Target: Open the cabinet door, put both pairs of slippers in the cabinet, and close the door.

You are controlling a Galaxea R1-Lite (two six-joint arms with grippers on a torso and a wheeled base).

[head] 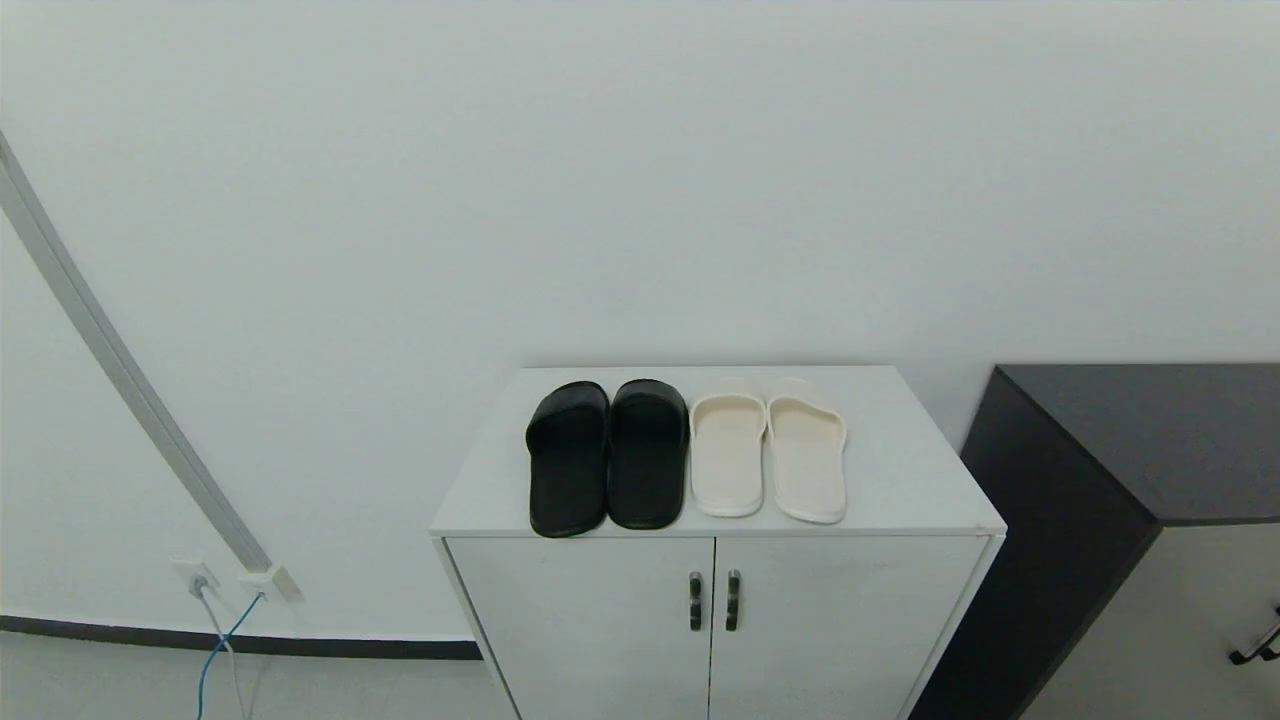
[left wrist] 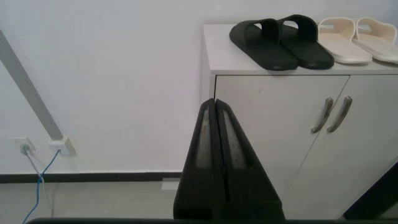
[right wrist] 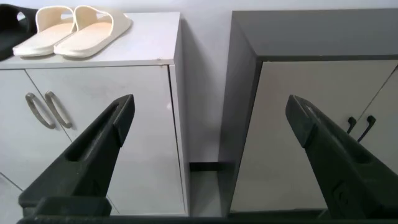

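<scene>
Far left: grey wall trunking [head: 120,370] runs diagonally down the white wall to a socket [head: 196,577] near the floor, with a blue cable [head: 215,650] hanging from it.

Left tool [left wrist: 216,155]: clenched, both fingers pressed flat together, nothing between them. It's clear of the cabinet and touches nothing.

White cabinet [head: 920,470] stands centre against the wall. Both doors are shut: left door [head: 590,620], right door [head: 840,620]. The two vertical handles [head: 695,600] sit just beside each other at the centre seam.

All slippers are on the cabinet top in one row, toes toward the wall and heels near the front edge. Black slippers [head: 645,455] are on the left half, the two touching along their length. Cream slippers [head: 727,455] are just to their right, also side by side. The inner black one touches or nearly touches the inner cream one, can't tell which. Nothing is inside the cabinet.

Right tool [right wrist: 210,104]: released, fingers [right wrist: 99,143] spread wide, holding nothing. It faces the narrow gap between the white cabinet and the unit next to it, apart from both.

Far right: dark cabinet [head: 1150,430] with a dark top and lighter door, standing near the white one with a gap between. A dark handle [head: 1255,645] shows on its front.
</scene>
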